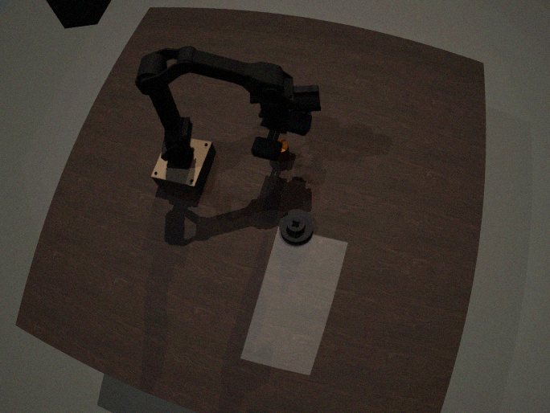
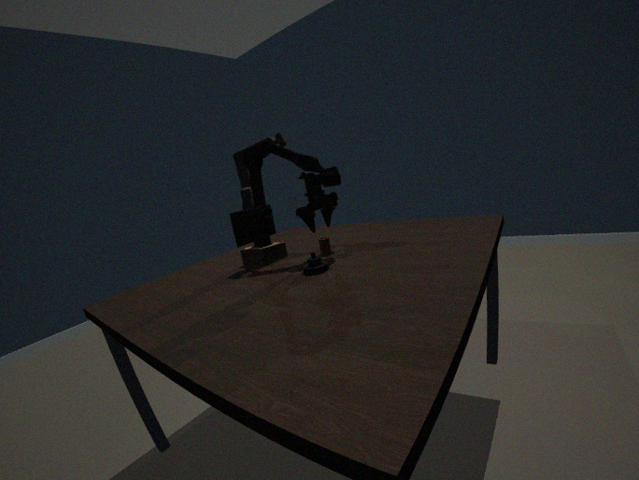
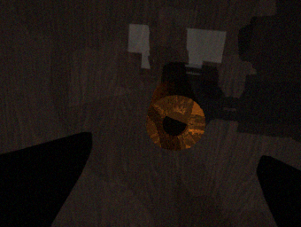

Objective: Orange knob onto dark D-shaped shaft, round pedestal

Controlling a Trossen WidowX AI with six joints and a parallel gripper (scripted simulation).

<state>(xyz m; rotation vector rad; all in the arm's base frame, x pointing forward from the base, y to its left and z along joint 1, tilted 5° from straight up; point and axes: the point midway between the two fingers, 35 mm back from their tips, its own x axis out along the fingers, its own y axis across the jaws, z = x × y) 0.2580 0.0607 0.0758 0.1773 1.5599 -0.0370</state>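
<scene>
The orange knob (image 1: 283, 145) (image 2: 324, 246) (image 3: 195, 116) stands upright on the table, partly hidden by the gripper in the top view. In the wrist view its dark hole shows a straight edge toward the top. My gripper (image 2: 320, 228) (image 3: 174, 152) is open and empty, pointing down above the knob. In the wrist view the knob appears between the two fingers, slightly above the line of their tips. The round dark pedestal (image 1: 306, 235) (image 2: 315, 269) stands apart from the knob, with its short shaft (image 1: 295, 223) (image 2: 313, 255) bare. The shaft's flat side cannot be made out.
A pale rectangle (image 1: 297, 301) lies on the table beside the pedestal. The arm's base sits on a light wooden block (image 1: 202, 155) (image 2: 263, 253), to the left of the knob in the top and exterior views. The arm's shadow falls between block and pedestal.
</scene>
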